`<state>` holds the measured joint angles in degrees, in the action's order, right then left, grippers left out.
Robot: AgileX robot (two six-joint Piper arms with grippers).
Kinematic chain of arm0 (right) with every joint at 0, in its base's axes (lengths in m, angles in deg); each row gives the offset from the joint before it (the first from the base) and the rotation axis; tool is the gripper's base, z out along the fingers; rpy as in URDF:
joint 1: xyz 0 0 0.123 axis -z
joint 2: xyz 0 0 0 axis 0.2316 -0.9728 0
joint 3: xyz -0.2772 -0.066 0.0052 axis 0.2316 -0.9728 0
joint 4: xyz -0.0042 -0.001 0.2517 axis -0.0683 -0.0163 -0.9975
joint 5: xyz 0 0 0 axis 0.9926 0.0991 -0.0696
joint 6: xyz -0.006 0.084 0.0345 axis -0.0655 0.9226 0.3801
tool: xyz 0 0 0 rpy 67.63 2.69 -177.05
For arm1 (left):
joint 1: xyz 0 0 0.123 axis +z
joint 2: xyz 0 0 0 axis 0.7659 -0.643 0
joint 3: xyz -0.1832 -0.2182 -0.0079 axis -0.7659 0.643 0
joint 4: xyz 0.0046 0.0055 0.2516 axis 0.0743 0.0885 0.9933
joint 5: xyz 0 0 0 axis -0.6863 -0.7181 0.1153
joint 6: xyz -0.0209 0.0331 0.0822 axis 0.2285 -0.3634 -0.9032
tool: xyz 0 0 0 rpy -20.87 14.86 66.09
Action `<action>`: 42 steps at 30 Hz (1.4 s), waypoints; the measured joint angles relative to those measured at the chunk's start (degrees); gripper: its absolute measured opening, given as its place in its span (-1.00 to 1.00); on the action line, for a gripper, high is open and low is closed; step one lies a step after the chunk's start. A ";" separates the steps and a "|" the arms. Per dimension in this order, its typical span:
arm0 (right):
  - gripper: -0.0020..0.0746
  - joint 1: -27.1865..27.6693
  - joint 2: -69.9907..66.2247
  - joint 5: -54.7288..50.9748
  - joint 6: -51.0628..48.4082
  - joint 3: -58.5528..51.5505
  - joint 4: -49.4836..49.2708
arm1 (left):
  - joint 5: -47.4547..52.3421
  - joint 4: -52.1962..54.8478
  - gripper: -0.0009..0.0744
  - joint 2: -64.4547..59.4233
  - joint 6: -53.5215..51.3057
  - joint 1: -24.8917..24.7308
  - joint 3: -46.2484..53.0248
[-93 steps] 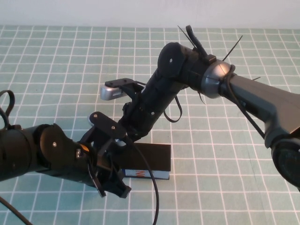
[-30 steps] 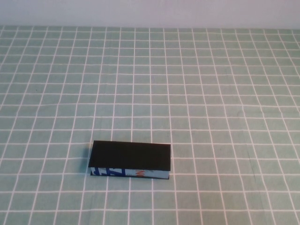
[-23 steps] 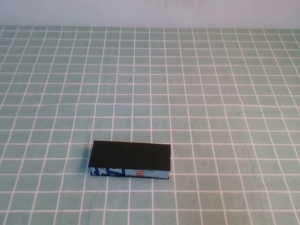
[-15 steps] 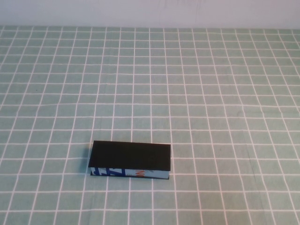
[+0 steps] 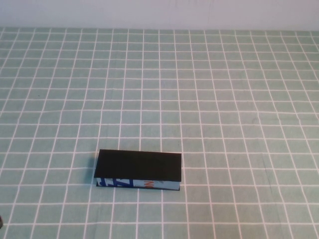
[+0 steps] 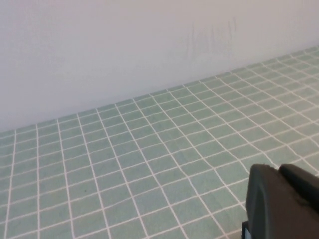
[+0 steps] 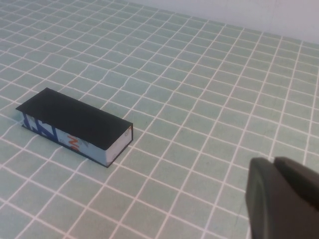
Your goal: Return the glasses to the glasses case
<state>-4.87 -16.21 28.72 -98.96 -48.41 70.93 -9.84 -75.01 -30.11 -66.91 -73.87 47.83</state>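
The glasses case (image 5: 138, 167) lies closed on the green checked cloth, near the front and left of centre. Its black lid faces up and its light-blue printed side faces me. It also shows in the right wrist view (image 7: 75, 122). The glasses are not in view. My left gripper (image 6: 279, 170) is off to the side of the high view; its fingers are pressed together, empty, above bare cloth facing the back wall. My right gripper (image 7: 274, 162) is also outside the high view, fingers together and empty, held above the cloth well away from the case.
The green checked tablecloth (image 5: 224, 99) covers the whole table. A plain white wall (image 6: 124, 45) rises behind its far edge.
About three seconds ago both arms were crowded over the case; now both have left the high view. Over the last second the case has not moved.
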 joint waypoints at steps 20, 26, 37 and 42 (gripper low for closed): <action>-0.98 0.00 0.00 0.00 0.00 0.00 -2.48 | 5.37 -5.26 -0.98 21.16 13.09 13.79 22.60; -0.98 0.00 0.00 0.00 0.00 0.00 -2.61 | 6.24 -4.15 -0.98 21.20 13.31 14.24 22.60; -0.98 0.00 0.00 0.00 0.00 0.00 -2.61 | 6.33 -3.88 -0.98 21.20 13.46 14.24 22.60; -0.98 0.00 0.00 0.00 0.00 0.00 -2.61 | 6.37 -3.88 -0.98 21.29 13.52 14.24 22.60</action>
<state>-4.87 -16.21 28.72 -98.96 -48.41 68.33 -3.48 -78.90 -8.82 -53.39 -59.64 70.43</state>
